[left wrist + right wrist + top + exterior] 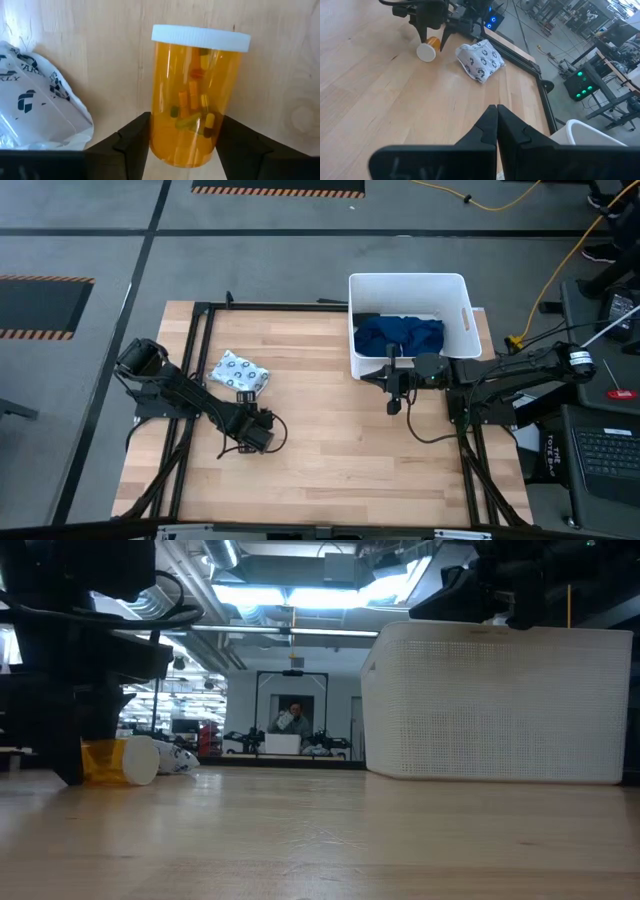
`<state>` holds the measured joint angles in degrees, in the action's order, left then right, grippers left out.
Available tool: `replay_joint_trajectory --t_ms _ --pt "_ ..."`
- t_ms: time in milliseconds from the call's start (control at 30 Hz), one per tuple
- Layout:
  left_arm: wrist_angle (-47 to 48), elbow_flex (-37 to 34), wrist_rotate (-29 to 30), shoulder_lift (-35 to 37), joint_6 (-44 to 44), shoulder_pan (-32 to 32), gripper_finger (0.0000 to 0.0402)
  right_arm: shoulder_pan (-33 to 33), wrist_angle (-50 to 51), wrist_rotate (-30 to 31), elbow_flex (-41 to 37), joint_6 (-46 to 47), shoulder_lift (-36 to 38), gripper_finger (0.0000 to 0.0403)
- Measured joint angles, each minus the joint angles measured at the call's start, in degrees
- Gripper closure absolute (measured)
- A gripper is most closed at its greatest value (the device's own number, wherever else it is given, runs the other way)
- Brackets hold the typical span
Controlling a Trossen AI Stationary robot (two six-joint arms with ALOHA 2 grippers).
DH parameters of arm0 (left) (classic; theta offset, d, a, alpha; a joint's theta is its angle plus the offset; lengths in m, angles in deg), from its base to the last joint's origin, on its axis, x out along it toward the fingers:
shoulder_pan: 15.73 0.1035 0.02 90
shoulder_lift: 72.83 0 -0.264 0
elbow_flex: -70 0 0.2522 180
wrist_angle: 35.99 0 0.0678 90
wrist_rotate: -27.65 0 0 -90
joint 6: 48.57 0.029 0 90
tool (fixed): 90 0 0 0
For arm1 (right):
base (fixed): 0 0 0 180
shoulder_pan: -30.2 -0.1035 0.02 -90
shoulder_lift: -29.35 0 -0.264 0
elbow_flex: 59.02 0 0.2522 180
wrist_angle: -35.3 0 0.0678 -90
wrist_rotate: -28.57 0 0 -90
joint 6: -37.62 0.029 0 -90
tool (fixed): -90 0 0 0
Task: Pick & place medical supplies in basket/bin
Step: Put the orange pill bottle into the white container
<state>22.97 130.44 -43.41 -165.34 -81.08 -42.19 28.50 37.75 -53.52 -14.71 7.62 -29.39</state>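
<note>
An orange pill bottle (192, 100) with a white cap lies on its side on the table, next to the white printed packet (238, 372). My left gripper (186, 125) has a finger on each side of the bottle's base end. The dark-blue cloth (400, 334) lies inside the white tub (462, 305) at the table's far right. My right gripper (496, 124) is shut and empty, hovering just in front of the tub's near wall. No black cylinder shows in any view. My left gripper pinches the orange pill bottle between its two fingers at the base end (165, 145), opposite the white cap (200, 37). The fingers (134, 137) lie along the bottle's sides. The bottle lies on its side on the table (125, 761).
The white packet (35, 110) lies right beside the bottle, on the table's far-left side. Black frame rails (200, 340) run along the table's edges. Bare wood (330, 440) spreads between the two arms. A person shows far off in the room (290, 720).
</note>
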Motion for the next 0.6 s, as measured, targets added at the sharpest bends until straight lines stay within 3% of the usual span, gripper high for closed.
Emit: replay_joint_trajectory --t_ms 333,600 --pt "-1.19 2.66 -0.36 -0.07 1.92 -0.02 0.0221 0.0 -0.02 0.0 -0.01 -0.01 0.0 0.04" --pt "-1.64 6.13 5.27 5.02 8.07 0.65 0.0214 0.02 -0.15 0.0 0.01 -0.11 0.0 0.04"
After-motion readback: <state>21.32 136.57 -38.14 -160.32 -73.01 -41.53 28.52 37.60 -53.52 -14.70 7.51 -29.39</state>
